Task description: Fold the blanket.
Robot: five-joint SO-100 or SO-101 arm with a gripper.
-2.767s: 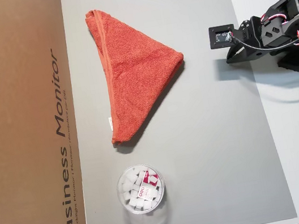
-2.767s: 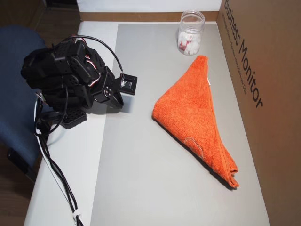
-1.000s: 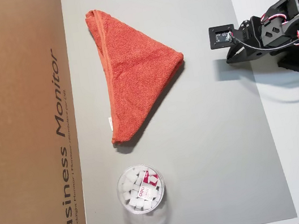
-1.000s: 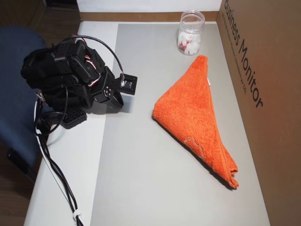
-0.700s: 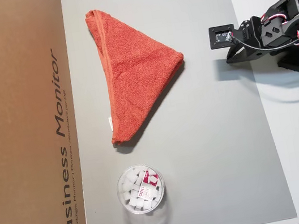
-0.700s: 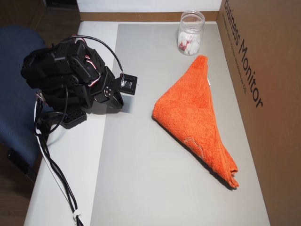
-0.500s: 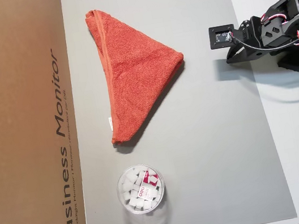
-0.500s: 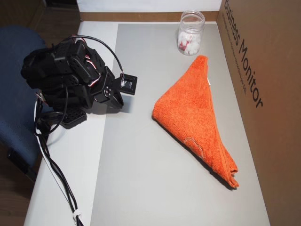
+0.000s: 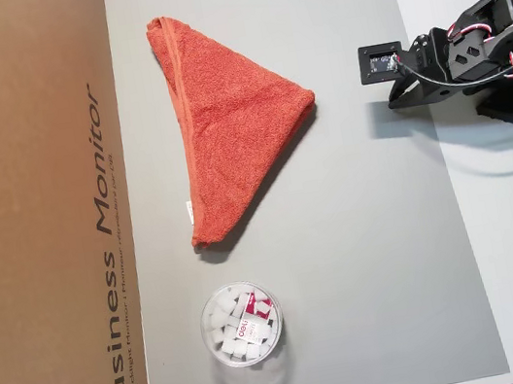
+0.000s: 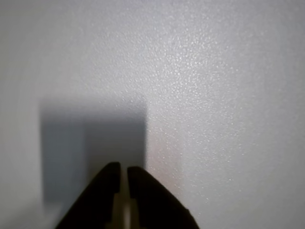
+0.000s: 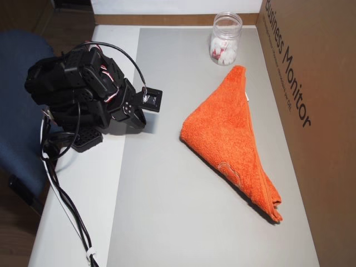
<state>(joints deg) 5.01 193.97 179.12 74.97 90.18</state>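
The blanket is an orange terry cloth lying flat as a folded triangle on the grey mat; one long edge runs along the cardboard box. Both overhead views show it. My arm sits folded at the mat's edge, well apart from the blanket, with its small camera board pointing toward the cloth. In the wrist view my gripper is shut, its dark fingertips almost touching with nothing between them, just above bare grey mat.
A clear jar of white pieces stands on the mat past one tip of the blanket. A tall brown cardboard box walls one side. Cables trail from the arm's base, beside a blue chair.
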